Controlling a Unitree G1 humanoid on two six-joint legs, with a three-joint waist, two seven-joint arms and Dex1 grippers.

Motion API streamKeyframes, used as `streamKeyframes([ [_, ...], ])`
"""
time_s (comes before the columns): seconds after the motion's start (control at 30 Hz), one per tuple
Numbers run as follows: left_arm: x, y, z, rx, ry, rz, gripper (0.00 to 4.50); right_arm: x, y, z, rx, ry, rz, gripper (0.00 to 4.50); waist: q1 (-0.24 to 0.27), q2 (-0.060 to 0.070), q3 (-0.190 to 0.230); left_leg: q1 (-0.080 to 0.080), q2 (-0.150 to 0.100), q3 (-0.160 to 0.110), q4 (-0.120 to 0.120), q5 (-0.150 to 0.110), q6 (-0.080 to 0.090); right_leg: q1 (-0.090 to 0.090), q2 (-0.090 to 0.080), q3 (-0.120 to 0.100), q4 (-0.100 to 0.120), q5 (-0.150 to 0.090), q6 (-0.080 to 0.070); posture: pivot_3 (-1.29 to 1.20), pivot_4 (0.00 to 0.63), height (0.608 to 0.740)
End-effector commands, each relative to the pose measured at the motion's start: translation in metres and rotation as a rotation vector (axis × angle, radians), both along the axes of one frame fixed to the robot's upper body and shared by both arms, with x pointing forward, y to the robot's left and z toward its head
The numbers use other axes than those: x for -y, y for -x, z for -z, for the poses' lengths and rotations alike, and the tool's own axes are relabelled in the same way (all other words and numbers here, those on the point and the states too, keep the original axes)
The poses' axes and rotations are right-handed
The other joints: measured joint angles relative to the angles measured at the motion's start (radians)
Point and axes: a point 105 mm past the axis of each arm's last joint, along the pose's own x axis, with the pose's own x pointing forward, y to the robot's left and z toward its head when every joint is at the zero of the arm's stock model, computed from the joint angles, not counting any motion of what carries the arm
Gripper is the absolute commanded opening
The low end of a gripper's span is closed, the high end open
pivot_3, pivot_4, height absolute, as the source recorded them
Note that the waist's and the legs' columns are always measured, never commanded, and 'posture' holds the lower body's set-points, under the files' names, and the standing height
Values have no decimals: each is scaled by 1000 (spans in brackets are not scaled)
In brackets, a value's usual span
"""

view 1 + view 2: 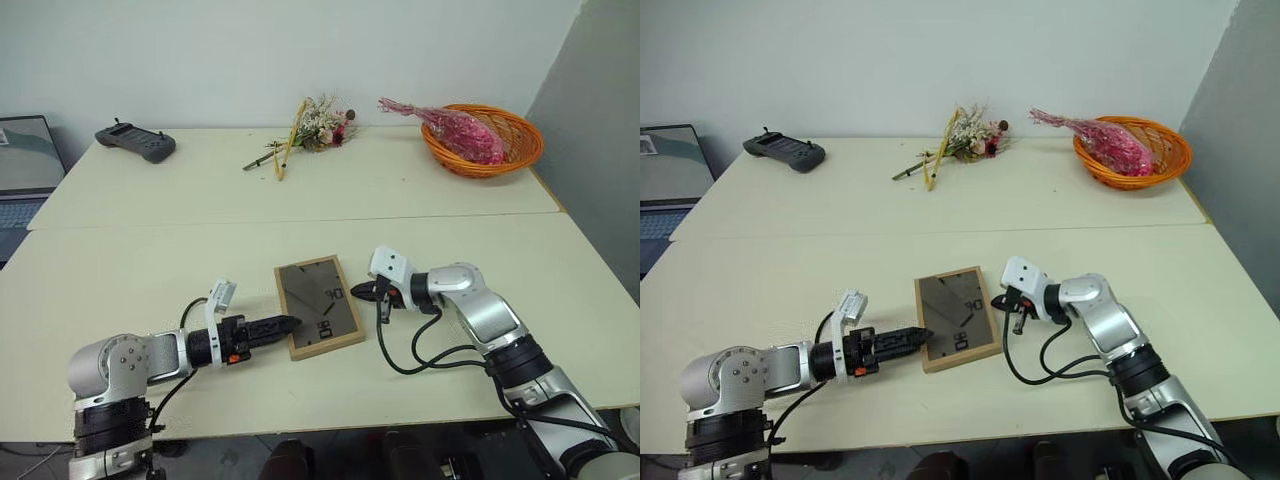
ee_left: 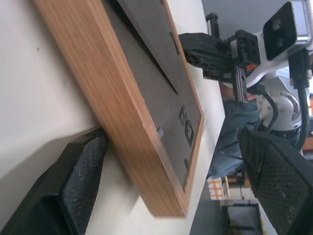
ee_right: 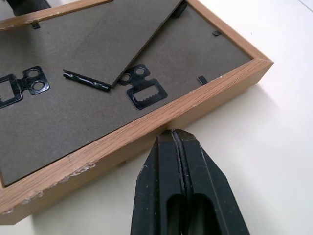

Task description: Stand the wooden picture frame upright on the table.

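Wooden picture frame face-down on table; closed right claw seemingly touching edge.

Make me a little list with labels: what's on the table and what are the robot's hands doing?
picture frame: wooden picture frame lies flat, dark back panel up, not yet standing
table: pale cream table
left end effector: left end effector open, at the frame's near-left edge, one finger each side of the rim in the wrist view
right end effector: right end effector shut, tip at the frame's right edge
far side: orange basket of pink flowers, dried bouquet, grey controller
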Motion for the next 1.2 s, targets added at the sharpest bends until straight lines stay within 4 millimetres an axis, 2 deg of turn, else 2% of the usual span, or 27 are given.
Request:
streamKeyframes([
  [0.03,10,7,11,-55,6,7,4454,-9,9,-12,5,-54,-29,0,5,0,0,1,0,0,0,0,1,1,0,0,0,0,0,0,150,740],
  [0.2,14,5,11,-53,7,-3,4454,-10,13,-8,-18,-56,-25,0,15,0,-1,1,-1,0,0,0,1,1,-1,0,0,0,0,0,150,740],
  [0.33,11,3,13,-44,-33,-12,4454,-7,11,-4,-21,-47,-8,0,17,0,-1,2,-1,0,0,0,0,1,-1,0,0,0,0,0,150,740],
  [0.43,6,5,5,-24,-21,-3,4037,0,5,-4,-13,-40,18,0,16,0,-1,2,-1,0,0,0,0,1,-1,0,0,0,0,0,150,740],
  [0.57,0,4,3,-1,-61,4,3205,10,-4,-9,-5,-45,60,0,15,0,-1,2,-1,0,0,0,0,1,-1,0,0,0,0,0,150,740],
  [0.73,1,-3,-5,37,-50,-1,2313,29,-20,-32,-6,-79,96,0,15,0,0,2,-1,0,-1,0,0,1,-1,0,0,0,0,0,150,740],
  [0.9,8,-13,-9,49,-29,-21,1446,27,-24,-62,-28,-148,71,0,17,0,0,1,-1,0,-1,0,1,1,-1,-1,-1,0,0,0,150,740],
  [1.07,14,-19,-15,91,-33,-36,1327,11,-21,-79,-54,-205,31,0,18,0,0,1,-1,0,-1,0,1,1,-1,0,-1,0,0,0,150,740],
  [1.17,16,-23,-27,133,-2,-41,1327,4,-19,-85,-97,-249,20,0,20,0,0,1,-1,0,-1,0,1,1,-1,0,-1,0,0,0,150,740],
  [1.2,16,-24,-34,159,16,-43,1315,1,-16,-89,-133,-272,-3,180,20,0,0,1,-1,0,-1,0,1,1,-1,-1,-1,0,0,0,150,740],
])
